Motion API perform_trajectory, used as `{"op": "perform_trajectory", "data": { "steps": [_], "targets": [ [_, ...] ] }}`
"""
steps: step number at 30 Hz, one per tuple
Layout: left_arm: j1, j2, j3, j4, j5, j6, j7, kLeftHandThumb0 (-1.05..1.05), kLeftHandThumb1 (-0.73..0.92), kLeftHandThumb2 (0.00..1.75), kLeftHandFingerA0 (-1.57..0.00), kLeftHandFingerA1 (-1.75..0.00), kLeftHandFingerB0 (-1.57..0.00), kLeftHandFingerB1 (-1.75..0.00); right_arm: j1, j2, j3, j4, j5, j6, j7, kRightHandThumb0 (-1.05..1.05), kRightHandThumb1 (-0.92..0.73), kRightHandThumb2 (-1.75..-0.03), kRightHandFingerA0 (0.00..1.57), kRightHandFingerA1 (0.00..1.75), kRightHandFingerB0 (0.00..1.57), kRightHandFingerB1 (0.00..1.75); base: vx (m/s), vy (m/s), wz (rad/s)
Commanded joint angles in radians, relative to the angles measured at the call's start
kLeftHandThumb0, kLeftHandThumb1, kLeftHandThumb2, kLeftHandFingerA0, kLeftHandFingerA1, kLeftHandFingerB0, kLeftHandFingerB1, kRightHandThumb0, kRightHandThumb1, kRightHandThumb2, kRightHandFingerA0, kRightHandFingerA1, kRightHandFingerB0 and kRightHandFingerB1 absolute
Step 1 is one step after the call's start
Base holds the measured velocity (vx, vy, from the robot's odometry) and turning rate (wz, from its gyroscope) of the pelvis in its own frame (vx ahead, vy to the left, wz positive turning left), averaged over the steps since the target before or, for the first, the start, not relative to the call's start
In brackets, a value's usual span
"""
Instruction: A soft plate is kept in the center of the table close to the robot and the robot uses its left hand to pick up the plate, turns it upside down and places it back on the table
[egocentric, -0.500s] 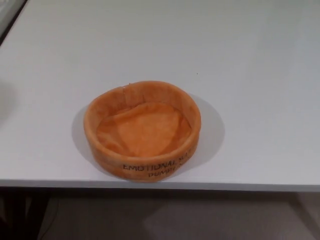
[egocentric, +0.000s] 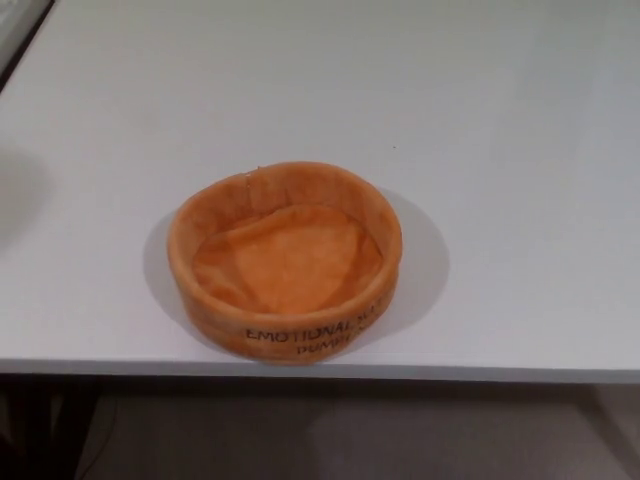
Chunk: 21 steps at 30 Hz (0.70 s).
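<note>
An orange soft plate, round with a raised plush rim, sits open side up on the white table close to its front edge. Black lettering runs along the near side of its rim. Neither of my hands shows in the head view.
The table's front edge runs just below the plate, with floor beneath it. A dark strip marks the table's far left corner. A faint shadow lies on the table at the left edge.
The shadow at the left edge of the table has grown slightly larger. The plate has not moved.
</note>
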Motion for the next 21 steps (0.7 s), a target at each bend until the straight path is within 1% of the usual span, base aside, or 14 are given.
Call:
{"op": "perform_trajectory", "data": {
  "steps": [1,3,7,10,15,17,20,21],
  "targets": [
    [0.031,0.009,0.025,-0.015,-0.054,-0.288,-0.042,-0.83,0.90,0.67,-0.29,-0.41,-0.25,-0.31,0.030,-0.039,-0.038,-0.036,0.106,-0.187,0.128,-0.65,-0.88,-0.67,0.56,0.48,0.35,0.31,0.00,0.000,0.00],
    [0.031,0.005,0.023,-0.010,-0.064,-0.294,-0.049,-0.83,0.89,0.67,-0.29,-0.41,-0.25,-0.31,0.023,-0.038,-0.042,-0.020,0.100,-0.209,0.127,-0.64,-0.88,-0.67,0.57,0.48,0.36,0.31,0.00,0.000,0.00],
    [0.038,0.001,0.024,-0.027,-0.073,-0.294,-0.051,-0.84,0.88,0.67,-0.29,-0.42,-0.25,-0.31,0.028,-0.033,-0.045,-0.024,0.105,-0.201,0.134,-0.64,-0.88,-0.67,0.57,0.48,0.36,0.32,0.00,0.000,0.00],
    [0.052,-0.006,0.036,-0.049,-0.075,-0.313,-0.040,-0.87,0.88,0.67,-0.25,-0.43,-0.24,-0.30,0.035,-0.030,-0.049,-0.029,0.113,-0.201,0.146,-0.64,-0.88,-0.67,0.56,0.48,0.35,0.31,0.00,0.000,0.00],
    [0.067,-0.016,0.070,-0.101,-0.076,-0.342,-0.023,-0.90,0.88,0.67,-0.27,-0.40,-0.25,-0.30,0.023,-0.027,-0.056,-0.018,0.123,-0.208,0.166,-0.65,-0.88,-0.66,0.57,0.49,0.36,0.31,0.00,0.000,0.00],
    [0.072,-0.019,0.074,-0.127,-0.108,-0.340,-0.035,-0.90,0.87,0.67,-0.27,-0.40,-0.26,-0.30,0.018,-0.027,-0.058,-0.010,0.122,-0.212,0.170,-0.66,-0.88,-0.66,0.56,0.49,0.36,0.32,0.00,0.000,0.00],
    [0.090,-0.020,0.119,-0.213,-0.088,-0.356,-0.013,-0.94,0.88,0.67,-0.29,-0.39,-0.26,-0.29,0.020,-0.024,-0.059,-0.005,0.119,-0.220,0.174,-0.64,-0.88,-0.66,0.55,0.47,0.35,0.31,0.00,0.000,0.00],
    [0.101,-0.022,0.130,-0.274,-0.095,-0.341,-0.008,-1.01,0.71,0.83,-0.28,-0.45,-0.23,-0.35,0.018,-0.022,-0.060,-0.001,0.118,-0.224,0.174,-0.63,-0.88,-0.67,0.55,0.48,0.35,0.31,0.00,0.000,0.00]
  ]
}}
